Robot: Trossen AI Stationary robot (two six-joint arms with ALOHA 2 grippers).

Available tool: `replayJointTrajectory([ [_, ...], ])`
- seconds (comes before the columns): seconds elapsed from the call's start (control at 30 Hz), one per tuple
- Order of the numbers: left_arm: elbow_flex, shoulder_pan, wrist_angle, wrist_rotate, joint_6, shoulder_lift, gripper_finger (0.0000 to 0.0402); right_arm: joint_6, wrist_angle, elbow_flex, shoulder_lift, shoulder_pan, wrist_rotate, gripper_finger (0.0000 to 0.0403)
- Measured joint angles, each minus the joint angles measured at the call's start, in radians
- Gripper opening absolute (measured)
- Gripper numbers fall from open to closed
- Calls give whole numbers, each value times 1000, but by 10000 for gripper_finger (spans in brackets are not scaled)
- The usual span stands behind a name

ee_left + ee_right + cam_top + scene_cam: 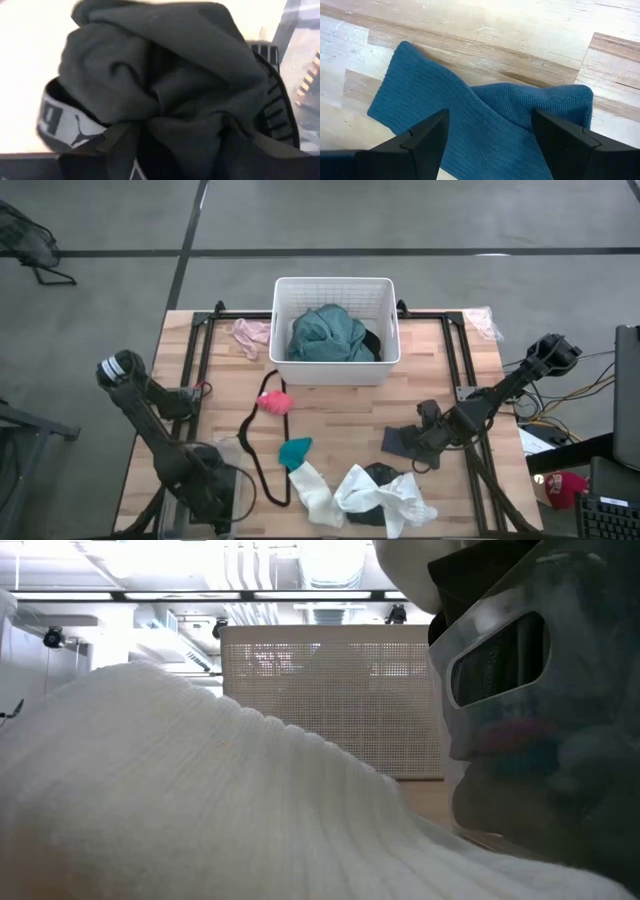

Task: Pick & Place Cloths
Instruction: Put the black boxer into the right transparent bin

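Observation:
My left gripper [214, 492] points down over the table's near left part. The left wrist view is filled by a bunched black cloth [165, 85] with a grey lettered waistband [60, 122]. It lies between the open fingers, and the gripper hides it from above. My right gripper [490, 131] stands open right of centre, one finger over each side of a dark blue knit cloth [470, 115] [400, 442] lying flat on the wood. A teal garment [325, 335] lies in the white basket [335, 292]. My left gripper comes at the bunched black cloth from above. The cloth fills the gap between its fingers, but I cannot tell whether they touch it.
Pink cloth [252, 335] lies left of the basket, with a pink bit [275, 402] and teal bit [295, 450] mid-table. A thin black clothes hanger [262, 450] lies beside my left gripper. White socks [370, 495] [200, 790] and a dark piece [520, 690] sit at the near edge.

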Motion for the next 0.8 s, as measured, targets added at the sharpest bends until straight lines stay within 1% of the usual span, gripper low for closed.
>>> replayJointTrajectory([
  [0.07,-12,0,21,25,0,5,232,0,0,0,0,0,0,283],
  [0.13,-12,0,25,26,0,4,199,0,0,0,0,0,0,287],
  [0.2,-12,0,24,27,0,-8,151,6,1,0,0,0,-1,291],
  [0.33,-11,6,23,29,-13,-63,31,12,2,13,-3,0,-2,295],
  [0.37,-11,6,22,29,-31,-82,18,4,2,20,-5,0,0,295],
  [0.53,-10,6,20,-13,-158,-211,10,-95,-2,83,-20,-2,46,281],
  [0.7,17,7,-8,-108,-242,-341,7,-195,-21,156,-20,-11,78,260],
  [0.8,63,7,-39,-173,-272,-399,7,-264,-27,200,-20,-16,100,249],
])
